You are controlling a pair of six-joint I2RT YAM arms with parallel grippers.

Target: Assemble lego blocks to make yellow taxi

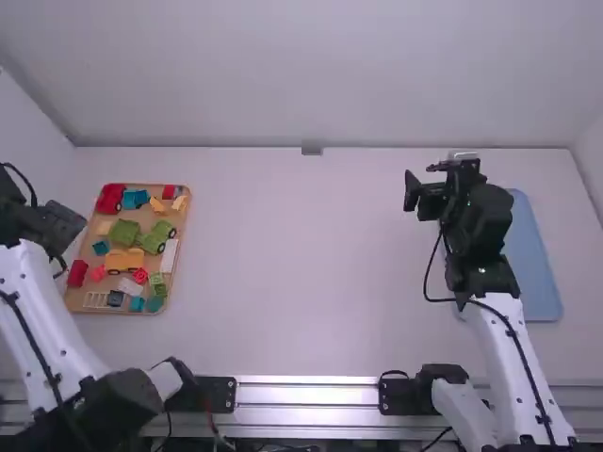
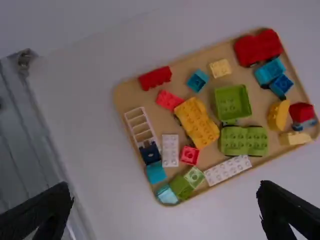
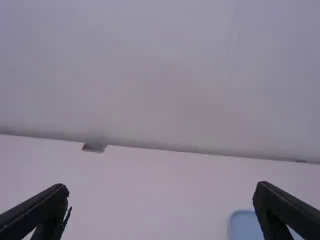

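The left gripper [image 2: 166,191] has its fingers wide apart, with nothing between them. Above the table, it looks down on the wooden tray [image 2: 131,96], which is just beside it in the high view. In this tray lies the yellow car [image 2: 197,122], with wheels under it, and also the curved yellow block [image 2: 278,115], apart from the car. So the taxi is, I judge, not yet assembled.

The right gripper [image 3: 161,189] is also wide and empty; it is well apart from the tray, with the blue mat [image 1: 537,254] beside it.

The next step is probably to pick the yellow car. Here the trouble may come from its close neighbours: the green box [image 2: 232,102] and the red blocks [image 2: 169,100] leave little room, so a wide finger can land on one of them or push it away. If the grip is uneven, the wheels may let the car roll or turn.
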